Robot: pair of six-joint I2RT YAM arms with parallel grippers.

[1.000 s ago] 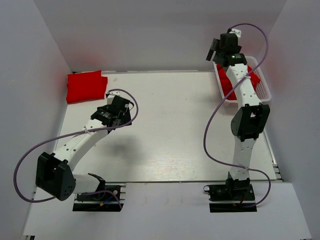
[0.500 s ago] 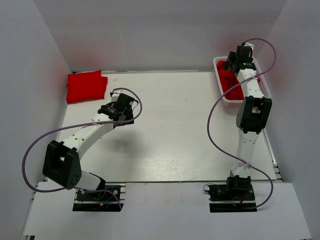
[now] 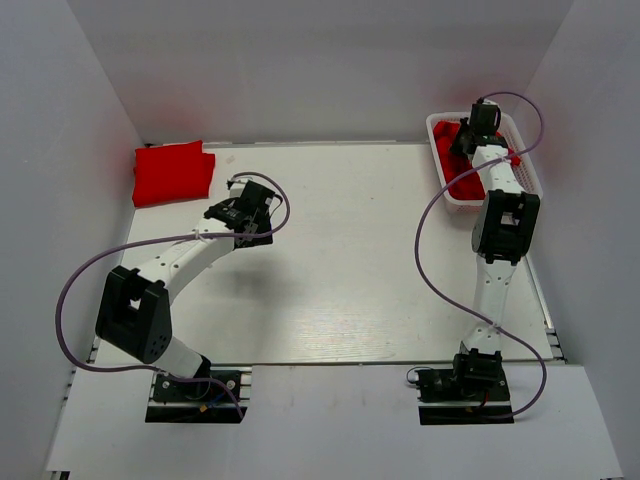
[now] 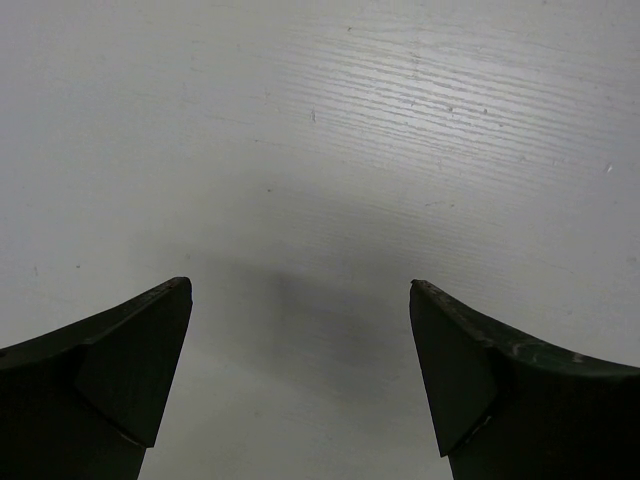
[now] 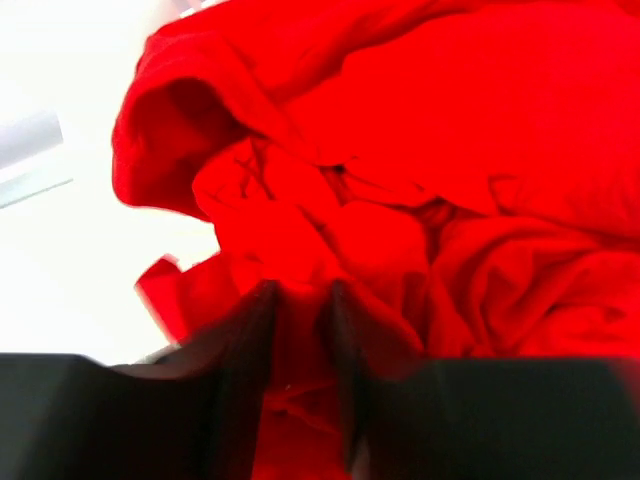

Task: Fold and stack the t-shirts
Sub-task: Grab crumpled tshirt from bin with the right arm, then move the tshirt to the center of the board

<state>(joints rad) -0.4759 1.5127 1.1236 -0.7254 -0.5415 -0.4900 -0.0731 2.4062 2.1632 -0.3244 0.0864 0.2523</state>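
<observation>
Starting at the far left corner, one folded shirt (image 3: 173, 172) lies flat on the table (image 3: 350, 270), likely the base of the stack. Near it, the left gripper (image 4: 300, 290) hovers over the tabletop, its fingers spread wide with nothing between them. At the far right, the basket (image 3: 528, 172) holds the crumpled shirts (image 5: 480, 150), and the right gripper (image 5: 302, 300) is down among them. Its fingers (image 5: 255, 330) are drawn close, with red cloth in the narrow gap, so it seems to be pinching a fold. The step in hand looks like fetching the next shirt. That calls for lifting until one shirt comes free of the heap, then carrying it to the middle of the table, where the left gripper can help spread it.
</observation>
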